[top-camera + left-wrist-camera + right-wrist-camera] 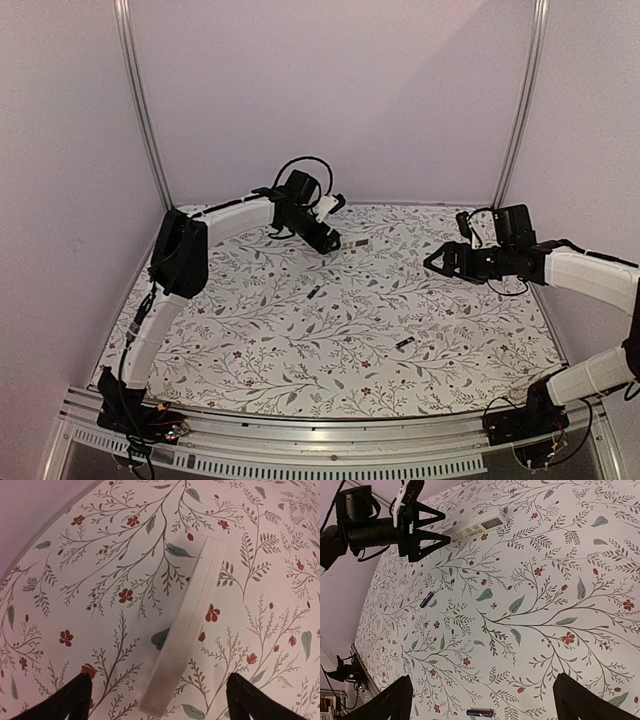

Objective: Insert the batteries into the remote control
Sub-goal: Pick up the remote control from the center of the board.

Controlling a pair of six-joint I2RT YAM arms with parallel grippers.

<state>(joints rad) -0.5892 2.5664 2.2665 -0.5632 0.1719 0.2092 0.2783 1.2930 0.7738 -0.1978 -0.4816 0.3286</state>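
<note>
Left pincer (157,680), spread wide, hovers over the remote control (187,625), whose long axis points away, leaning slightly right.

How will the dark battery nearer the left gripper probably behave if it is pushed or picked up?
The battery is a slim cylinder lying on its side, so a sideways push would likely roll it. It looks rigid and smooth, so a pinch may let it slip.

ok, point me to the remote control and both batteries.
remote control (476,526), right wrist view, middle of its button face.
far battery (426,600), right wrist view, middle of its barrel.
near battery (480,713), right wrist view, middle of its barrel.
</note>
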